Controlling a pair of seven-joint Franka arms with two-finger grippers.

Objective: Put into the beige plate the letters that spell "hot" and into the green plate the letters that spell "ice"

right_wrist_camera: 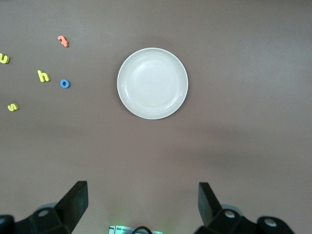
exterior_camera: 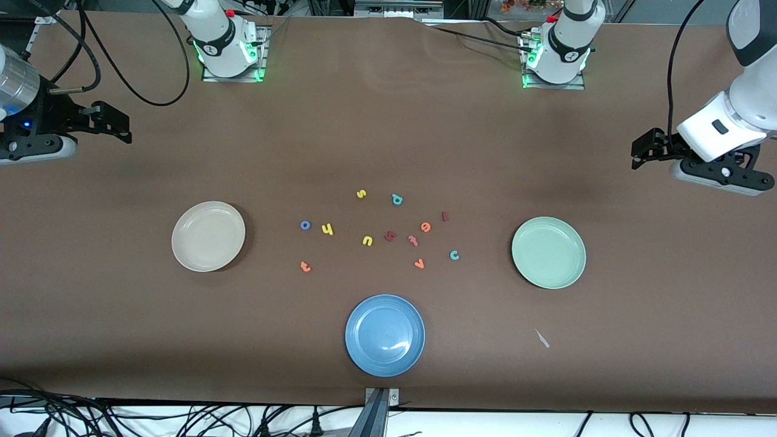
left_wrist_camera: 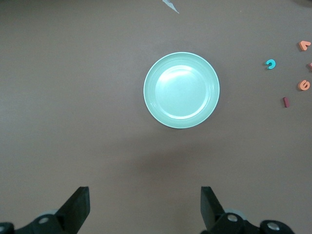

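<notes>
Three plates rest on the brown bench (exterior_camera: 388,139): one beige plate (exterior_camera: 208,236) toward the right arm's end, one green plate (exterior_camera: 549,252) toward the left arm's end, and one blue plate (exterior_camera: 385,335) between them, nearest the front camera. All three are empty.

Twelve foam letters lie scattered between the beige and green plates, none touching a plate. For "hot": one yellow h (exterior_camera: 327,229), one blue o (exterior_camera: 305,226) just beside it, and one orange t (exterior_camera: 305,266) nearer the front camera. For "ice": one dark red i (exterior_camera: 445,216), one orange e (exterior_camera: 426,227) beside it, and one teal c (exterior_camera: 454,255). The six others: yellow s (exterior_camera: 361,194), teal a (exterior_camera: 397,199), yellow n (exterior_camera: 367,241), dark red k (exterior_camera: 390,237), pinkish-red t (exterior_camera: 413,241), plus one orange v (exterior_camera: 419,264).

The left gripper (left_wrist_camera: 145,207) hangs above the bench at its own end, fingers spread wide, holding nothing. The right gripper (right_wrist_camera: 143,204) hangs likewise at its end, fingers wide apart and empty.
</notes>
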